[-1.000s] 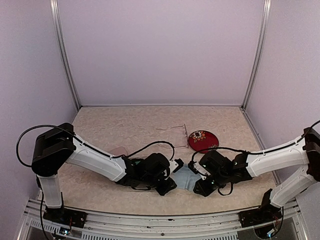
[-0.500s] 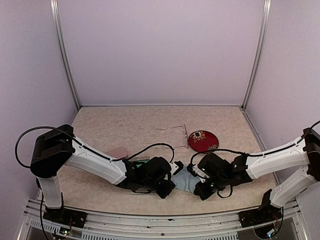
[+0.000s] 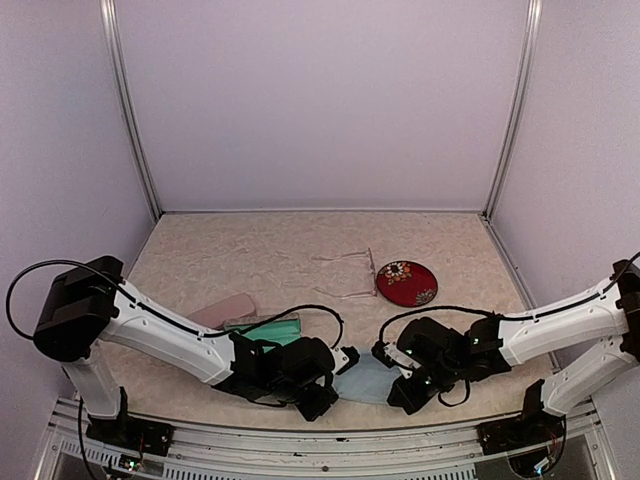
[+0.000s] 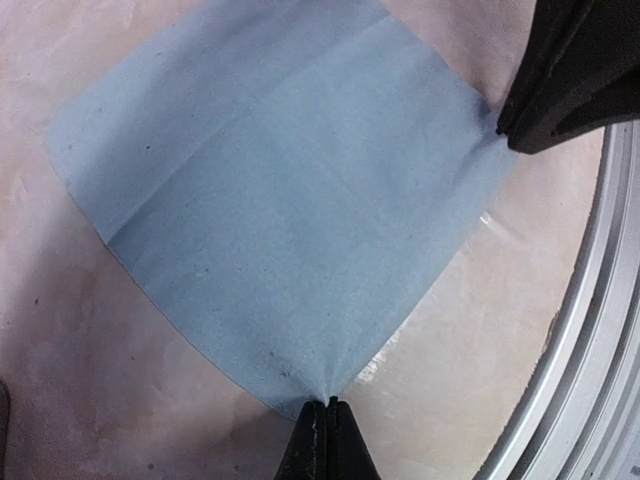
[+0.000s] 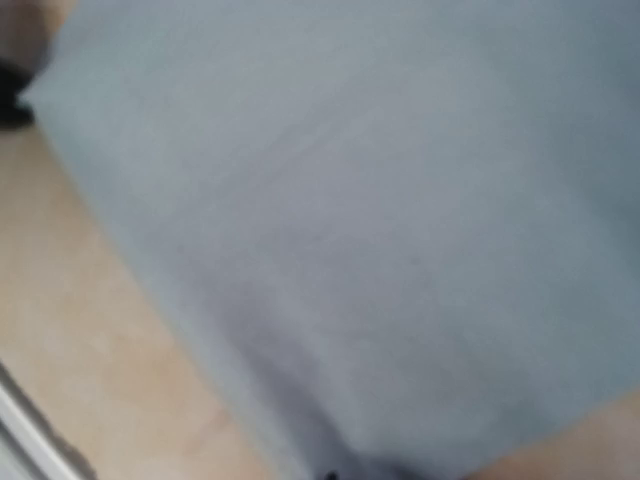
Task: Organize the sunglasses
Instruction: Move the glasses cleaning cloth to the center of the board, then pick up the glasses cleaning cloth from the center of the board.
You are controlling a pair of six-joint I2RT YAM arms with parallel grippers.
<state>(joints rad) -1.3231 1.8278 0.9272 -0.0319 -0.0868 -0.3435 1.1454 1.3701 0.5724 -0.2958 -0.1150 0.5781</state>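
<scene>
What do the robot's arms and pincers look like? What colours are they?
The left arm and right arm both have smooth white tube-shaped shells with chunky black joints. A thin black cable loops along each one. The left pincer is two slim black fingers that taper to a point. The right pincer is black too.

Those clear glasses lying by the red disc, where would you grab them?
By the far slim arm, from straight above, I'd judge: the clear glasses lie open and flat, arms stretched left, front close beside the red disc.
</scene>
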